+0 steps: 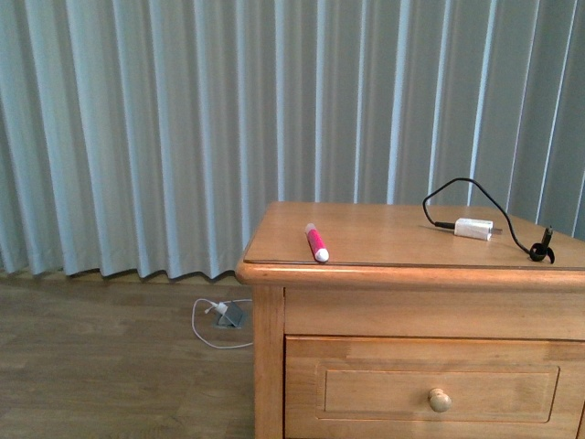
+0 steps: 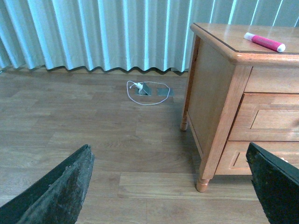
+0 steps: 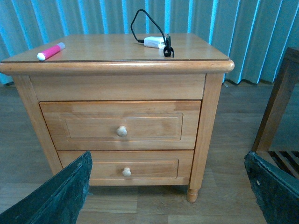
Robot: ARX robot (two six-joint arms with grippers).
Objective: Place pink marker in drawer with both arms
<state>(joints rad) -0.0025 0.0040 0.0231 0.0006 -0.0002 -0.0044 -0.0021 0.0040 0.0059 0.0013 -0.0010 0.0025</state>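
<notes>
Step one, we judge: our right tool (image 3: 168, 156), fingers wide apart, faces the shut upper honey-coloured drawer (image 3: 93, 127) of the wooden nightstand (image 3: 205, 121) and should close squarely on its round wooden knob (image 3: 121, 131), then pull straight. Our left tool (image 2: 168, 147), also spread and empty, has open floor (image 2: 93, 121) beside the nightstand. The short pink marker (image 1: 316, 243) lies atop the nightstand near its front edge, well apart from the white charger plug (image 1: 473, 228).

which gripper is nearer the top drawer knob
Right, probably. The right gripper faces the drawer front, its knob straight ahead; the left gripper hangs left of the nightstand, knob out of its view.
</notes>
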